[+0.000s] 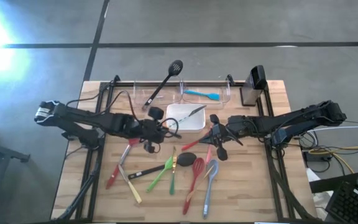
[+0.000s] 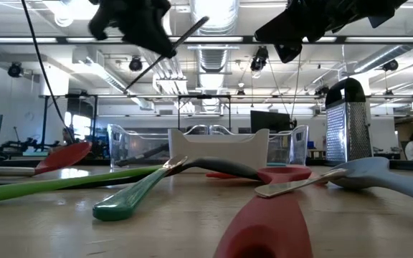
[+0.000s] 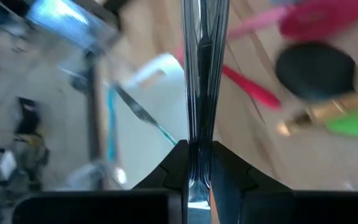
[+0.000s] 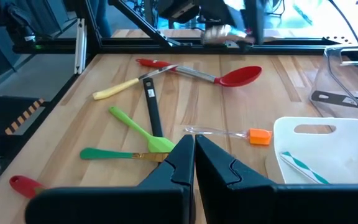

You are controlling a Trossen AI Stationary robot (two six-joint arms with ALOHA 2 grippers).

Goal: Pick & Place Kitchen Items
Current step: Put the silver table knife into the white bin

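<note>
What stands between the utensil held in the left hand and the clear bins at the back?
Only the white dish, lying flat between them. The left hand holds the slim utensil raised above it, so nothing visible should block the way to the clear bins.

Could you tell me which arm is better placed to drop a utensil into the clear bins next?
Probably the left. The left gripper is already shut on a slim shiny, silvery utensil, lifted above the table near the white dish. The right gripper is shut and empty.
</note>
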